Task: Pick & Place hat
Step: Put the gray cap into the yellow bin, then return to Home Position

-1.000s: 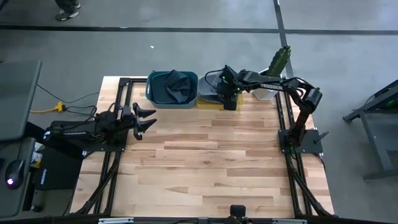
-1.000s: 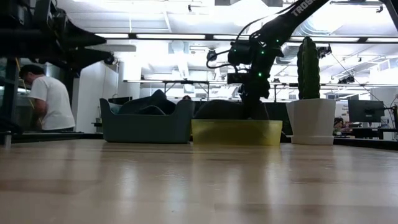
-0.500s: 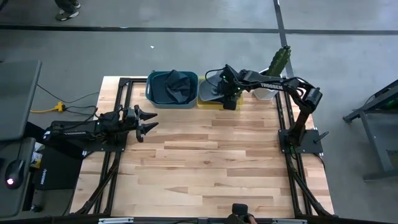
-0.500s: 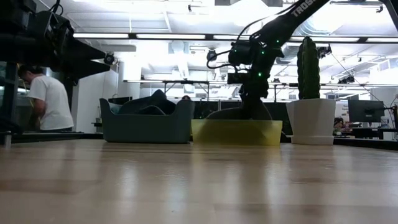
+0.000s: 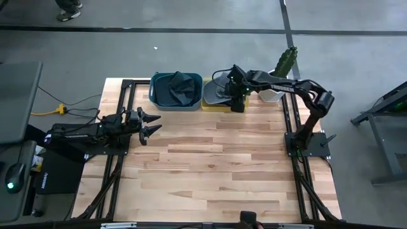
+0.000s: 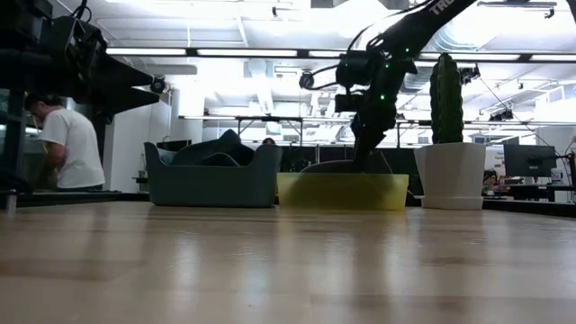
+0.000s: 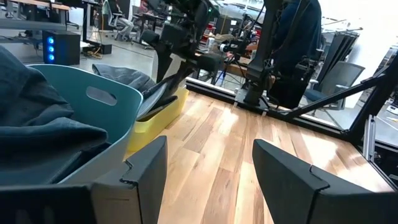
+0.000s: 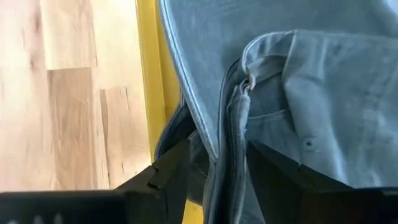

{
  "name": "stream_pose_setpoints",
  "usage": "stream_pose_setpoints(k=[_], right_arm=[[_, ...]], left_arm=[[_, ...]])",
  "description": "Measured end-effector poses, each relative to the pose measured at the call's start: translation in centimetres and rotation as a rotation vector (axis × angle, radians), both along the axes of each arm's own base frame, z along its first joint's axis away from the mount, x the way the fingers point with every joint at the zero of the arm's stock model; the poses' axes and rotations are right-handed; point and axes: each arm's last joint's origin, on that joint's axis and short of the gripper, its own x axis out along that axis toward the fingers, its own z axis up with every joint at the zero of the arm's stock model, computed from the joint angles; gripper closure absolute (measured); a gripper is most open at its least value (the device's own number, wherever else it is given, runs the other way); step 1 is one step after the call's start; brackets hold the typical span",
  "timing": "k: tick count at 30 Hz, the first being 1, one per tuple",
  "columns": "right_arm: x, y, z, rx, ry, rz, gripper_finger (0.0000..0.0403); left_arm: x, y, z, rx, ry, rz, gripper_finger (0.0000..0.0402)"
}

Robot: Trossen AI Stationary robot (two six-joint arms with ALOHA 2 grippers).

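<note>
A grey denim hat (image 5: 219, 93) lies in the yellow bin (image 5: 209, 105) at the table's far edge. Its crown (image 6: 326, 166) shows just above the bin wall (image 6: 342, 191). My right gripper (image 5: 236, 102) stands over the bin's near right part, pointing down (image 6: 361, 162), closing on the hat (image 8: 298, 93). The teal bin (image 5: 158, 95) to the left holds dark hats (image 5: 180, 88). My left gripper (image 5: 152, 123) waits open (image 7: 208, 174) near the table's left edge, touching nothing. My right gripper is closing on a folded edge of the hat's brim (image 8: 227, 124) between its two fingers (image 8: 168, 177), coming from above and pointing down. Several layers of denim run between the fingers. The hat's remainder lies in the yellow bin, its edge over the bin's wall (image 8: 147, 68).
A white pot with a cactus (image 5: 284, 63) stands right of the yellow bin (image 6: 445, 171), close to my right arm. The teal bin (image 6: 211, 184) sits against the yellow bin's left side. Bare wooden tabletop (image 5: 216, 165) spreads toward the near edge. A person (image 6: 67, 148) stands beyond the table.
My right gripper has risen a little over the yellow bin and shifted slightly toward the table's right. The hat's mound above the bin wall has changed shape and shows lower and flatter now.
</note>
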Motion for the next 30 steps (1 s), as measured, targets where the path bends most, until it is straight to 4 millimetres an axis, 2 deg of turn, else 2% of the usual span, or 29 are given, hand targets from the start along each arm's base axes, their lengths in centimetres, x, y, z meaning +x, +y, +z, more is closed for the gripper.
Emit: stream_pose_setpoints(k=[9, 15, 21, 26, 30], right_arm=[[-1.1, 1.0, 3.0, 0.018, -0.098, 0.005, 0.0269], [-1.9, 2.0, 5.5, 0.102, -0.229, -0.009, 0.0290], [-2.6, 3.3, 7.5, 0.252, -0.360, 0.025, 0.0335], [-2.7, 4.9, 8.4, 0.284, -0.374, 0.080, 0.0390], [-2.5, 6.5, 8.6, 0.298, -0.348, 0.120, 0.0394]], left_arm=[[0.0, 0.0, 0.0, 0.000, 0.000, 0.002, 0.0189], [0.0, 0.0, 0.0, 0.000, 0.000, 0.002, 0.0189], [0.0, 0.0, 0.0, 0.000, 0.000, 0.002, 0.0189], [0.0, 0.0, 0.0, 0.000, 0.000, 0.002, 0.0189], [0.0, 0.0, 0.0, 0.000, 0.001, 0.002, 0.0189]])
